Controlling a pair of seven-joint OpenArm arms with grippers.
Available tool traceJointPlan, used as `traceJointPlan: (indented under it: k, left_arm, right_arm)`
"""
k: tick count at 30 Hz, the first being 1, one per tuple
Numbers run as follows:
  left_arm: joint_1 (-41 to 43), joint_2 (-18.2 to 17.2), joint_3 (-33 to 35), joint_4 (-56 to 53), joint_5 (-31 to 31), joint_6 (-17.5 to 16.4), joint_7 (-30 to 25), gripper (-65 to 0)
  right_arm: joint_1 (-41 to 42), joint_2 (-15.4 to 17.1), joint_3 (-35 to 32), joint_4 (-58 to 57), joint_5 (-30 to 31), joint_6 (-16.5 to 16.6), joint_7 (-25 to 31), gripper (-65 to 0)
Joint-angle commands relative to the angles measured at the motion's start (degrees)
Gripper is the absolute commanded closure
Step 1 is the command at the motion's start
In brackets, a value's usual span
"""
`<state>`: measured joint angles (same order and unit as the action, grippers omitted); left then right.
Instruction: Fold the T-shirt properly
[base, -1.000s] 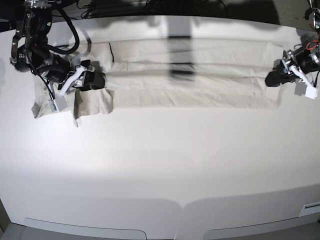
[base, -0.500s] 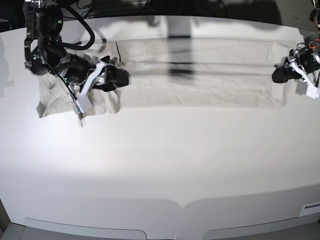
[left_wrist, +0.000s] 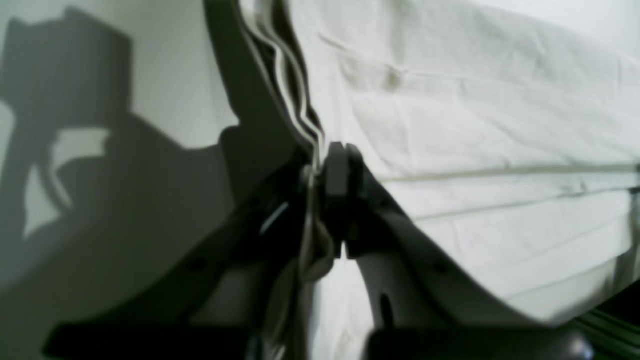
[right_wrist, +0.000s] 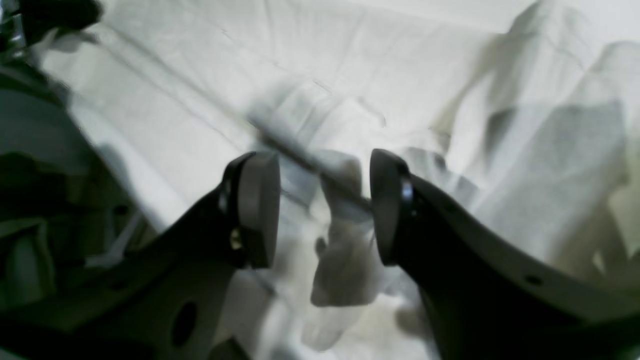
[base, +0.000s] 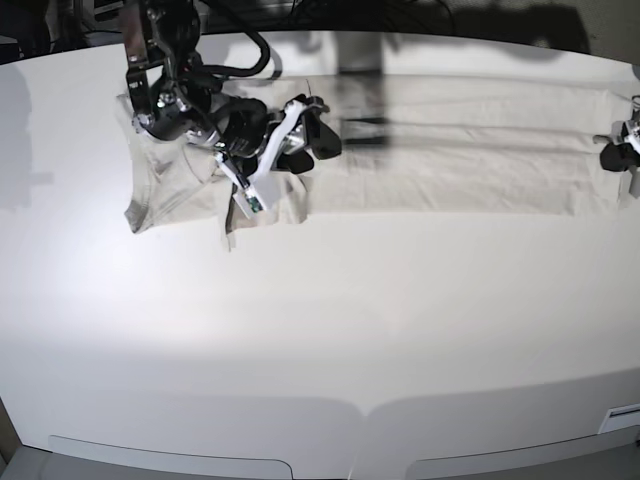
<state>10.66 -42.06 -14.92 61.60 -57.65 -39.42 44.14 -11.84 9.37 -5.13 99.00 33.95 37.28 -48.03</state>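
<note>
T-shirt (base: 450, 150): lies flat in a long folded band across the far side of the white tabletop (base: 320, 330), running from the left part of the base view to its right edge; the end at the base view's left is rumpled, with a sleeve spread out.
Left gripper (left_wrist: 327, 167): clenched on an edge of the T-shirt; the left wrist view shows several stacked fabric layers pinched between the 2 dark pads, with smooth cloth and a stitched hem to the right of them. In the base view it sits at the right edge, at the band's end.
Right gripper (right_wrist: 322, 205): jaws apart, nothing between them; it hangs over crumpled fabric of the T-shirt, which is blurred in the right wrist view.
Containers: none to be seen in these views.
</note>
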Motion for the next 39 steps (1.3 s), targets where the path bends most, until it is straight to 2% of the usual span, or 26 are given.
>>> traceJointPlan:
  k: [1,4,10,13,16,19,25,29,32,36,39]
  left_arm:
    - [-0.4,-1.6,-0.4,0.7,-2.6,-0.5,0.3,0.0]
    - [-0.3,-1.6,-0.4,2.1,-8.6,-0.6,4.2,0.0]
    - [0.0,-0.9,-0.4,10.9,-19.4,-0.6,13.4,0.0]
    - [0.9,2.6,-0.4,18.2,-19.7,3.5,14.8,0.0]
    - [2.8,8.1,-0.4,25.9,-16.1,6.5,14.1,0.0]
    - [5.7,13.3,-0.4,31.9,-11.9,9.6,10.9,0.0]
    - [9.6,22.1,0.1,39.0,-9.6,10.3,6.1,0.0]
    - [9.3,25.2,4.0,39.2,-7.9,10.3,4.7,0.0]
    - [9.4,26.8,8.9,39.2,-0.9,10.5,1.7,0.0]
    - [9.2,29.4,13.9,39.2,6.6,14.4,-2.6,0.0]
    - [8.7,31.1,16.2,39.2,10.3,15.7,-3.7,0.0]
  right_arm:
    - [1.3,-0.6,0.2,1.1,0.0,0.4,1.2,-29.5]
    - [2.7,-1.9,0.2,1.1,-2.6,0.4,0.3,-29.5]
    - [5.1,-2.1,0.2,1.1,-4.0,0.2,-1.1,-29.5]
    - [5.9,-2.1,0.4,1.1,-4.0,0.2,-1.8,-29.5]
    - [6.6,-2.1,1.0,1.1,-4.0,0.2,-2.7,-29.5]
    - [7.3,-2.1,1.0,1.1,-4.0,0.2,-2.8,-29.5]
    - [9.2,-2.1,1.0,1.1,-3.9,0.2,-3.5,-29.5]
    - [10.4,-2.1,1.0,1.1,-3.7,0.2,-3.7,-29.5]
    - [11.2,-2.0,1.0,1.1,-3.7,0.1,-4.1,-29.5]
    - [11.5,-1.7,1.0,1.1,-3.8,0.1,-4.1,-29.5]
    - [11.7,-0.9,1.0,1.1,-3.8,0.0,-4.2,-29.5]
